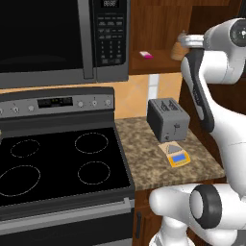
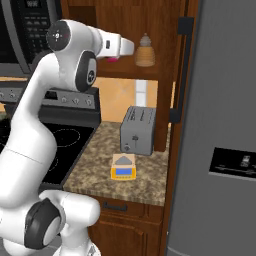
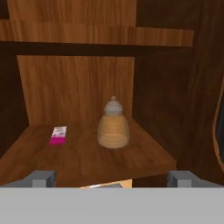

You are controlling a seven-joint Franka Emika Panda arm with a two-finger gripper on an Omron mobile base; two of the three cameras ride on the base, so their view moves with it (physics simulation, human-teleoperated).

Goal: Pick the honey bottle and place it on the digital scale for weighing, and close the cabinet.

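Gripper [image 3: 112, 178] nearest hand camera: two small dark finger tips [image 3: 41, 177] spread wide, nothing between, short of shelf edge. Wooden cabinet shelf [image 3: 144, 155] ahead carries small rounded amber-brown honey bottle [image 3: 113, 125], upright, centred between tips but well apart. Flat pink-and-white packet [image 3: 58, 134] lies beside it.

Judgement: bottle light, rigid, smooth ribbed body, likely slippery; narrow pale cap poor hold. Grip across widest mid-body, jaws level.

Yellow-orange square digital scale [image 2: 124, 167] waits on speckled stone surface [image 2: 97, 165], just in front of grey two-slot toaster [image 2: 138, 130].

Bare shelf [image 3: 87, 157] is lying open ahead of the honey bottle [image 3: 113, 125]; a pink-and-white item [image 3: 57, 134] is sitting well left, cabinet wall [image 3: 162, 109] crowding right.
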